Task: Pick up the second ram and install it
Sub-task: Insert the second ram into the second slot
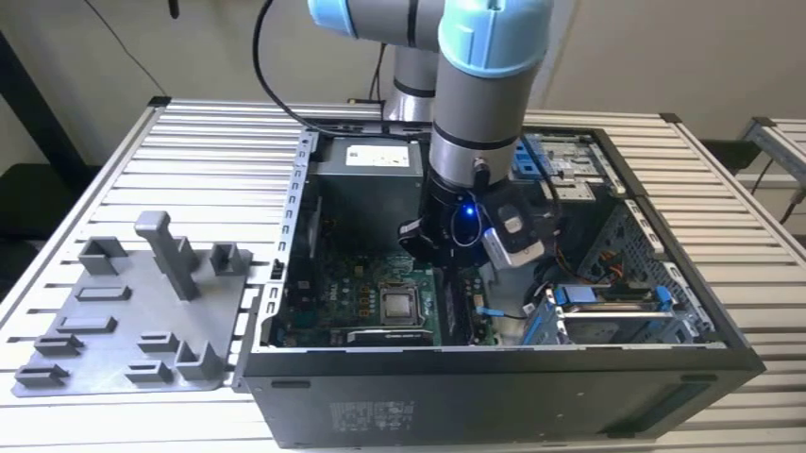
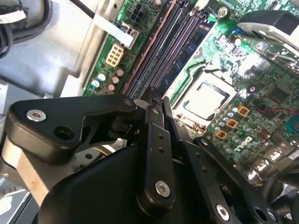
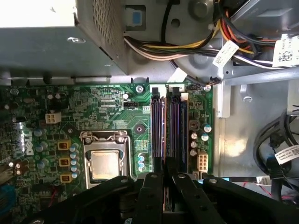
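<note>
My gripper (image 1: 435, 257) is down inside the open computer case (image 1: 504, 357), just over the memory slots (image 3: 175, 126) beside the processor (image 3: 103, 164). In both wrist views its two black fingers (image 3: 154, 191) stand almost together. A thin dark edge pinched between them looks like the second ram (image 3: 167, 164), seen end-on and lined up along the slots (image 2: 159, 51). The gripper (image 2: 156, 100) hovers close above the motherboard. A bluish-green stick (image 2: 198, 35) sits in the slot nearest the processor (image 2: 205, 98).
The grey holder tray (image 1: 126, 321) with upright posts lies on the slatted table at the exterior view's left, holding no stick. Inside the case are the power supply (image 3: 56, 37), a cable bundle (image 3: 187, 46) and a drive cage (image 1: 617, 307) near the slots.
</note>
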Action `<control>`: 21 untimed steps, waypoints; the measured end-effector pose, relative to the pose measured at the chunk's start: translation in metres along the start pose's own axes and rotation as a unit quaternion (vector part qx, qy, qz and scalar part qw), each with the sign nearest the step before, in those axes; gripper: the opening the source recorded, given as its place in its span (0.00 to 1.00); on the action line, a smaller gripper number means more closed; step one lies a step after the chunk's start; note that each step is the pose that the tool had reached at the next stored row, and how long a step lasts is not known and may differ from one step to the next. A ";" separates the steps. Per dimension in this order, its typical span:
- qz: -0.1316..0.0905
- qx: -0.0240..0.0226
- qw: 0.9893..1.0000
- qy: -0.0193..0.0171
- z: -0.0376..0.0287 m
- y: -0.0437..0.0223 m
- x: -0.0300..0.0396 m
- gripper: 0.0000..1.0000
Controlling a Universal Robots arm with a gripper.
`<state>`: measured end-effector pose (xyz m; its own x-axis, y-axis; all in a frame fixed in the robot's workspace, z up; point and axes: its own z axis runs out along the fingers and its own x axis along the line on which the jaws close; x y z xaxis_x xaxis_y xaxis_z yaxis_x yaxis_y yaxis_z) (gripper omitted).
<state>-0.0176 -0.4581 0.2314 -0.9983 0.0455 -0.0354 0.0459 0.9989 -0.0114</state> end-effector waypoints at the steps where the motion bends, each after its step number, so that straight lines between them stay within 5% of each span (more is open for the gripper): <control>1: 0.000 0.000 1.000 0.000 0.0011 -0.0005 0.0000 0.14; 21: 0.001 0.000 1.000 0.000 0.0111 -0.0017 0.0006 0.14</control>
<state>-0.0179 -0.4598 0.2203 -0.9982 0.0480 -0.0357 0.0484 0.9988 -0.0116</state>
